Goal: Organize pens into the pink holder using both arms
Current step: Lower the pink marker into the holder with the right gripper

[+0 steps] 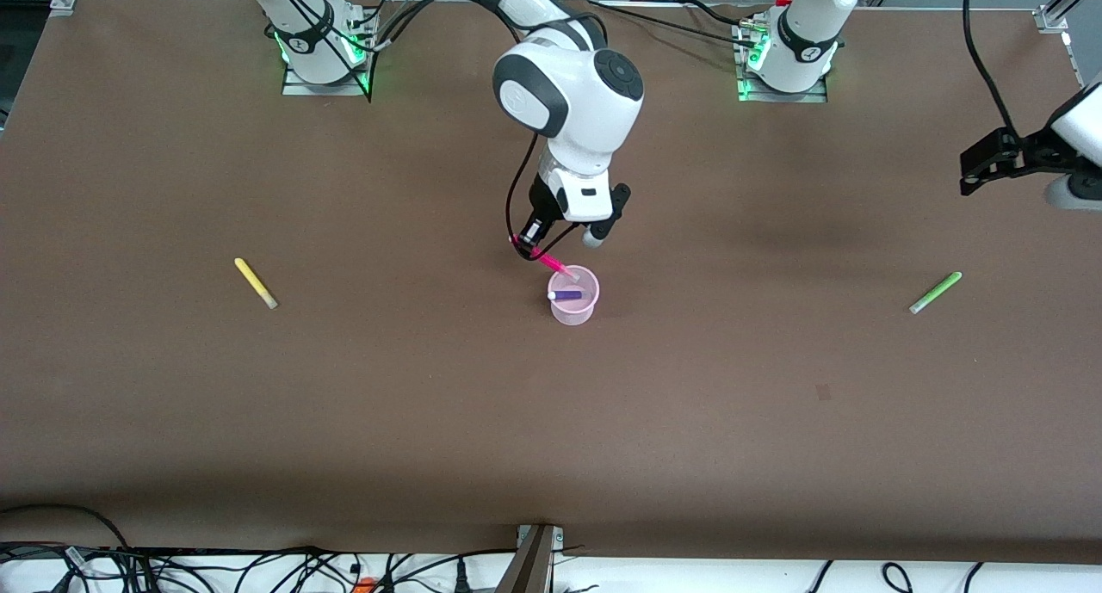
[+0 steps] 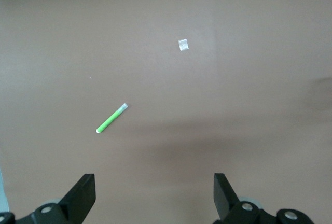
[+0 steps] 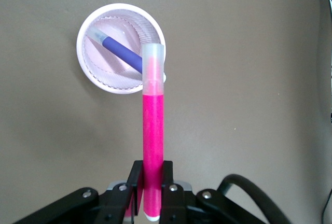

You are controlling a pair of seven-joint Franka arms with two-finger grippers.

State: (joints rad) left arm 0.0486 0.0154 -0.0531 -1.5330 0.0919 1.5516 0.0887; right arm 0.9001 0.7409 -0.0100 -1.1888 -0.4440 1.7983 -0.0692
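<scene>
Right tool clamped on magenta pen over pink holder; left tool apart, above green pen.

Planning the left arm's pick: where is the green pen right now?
The green pen lies flat on the table toward the left arm's end, well apart from the pink holder; the open left hand hangs above it.
</scene>
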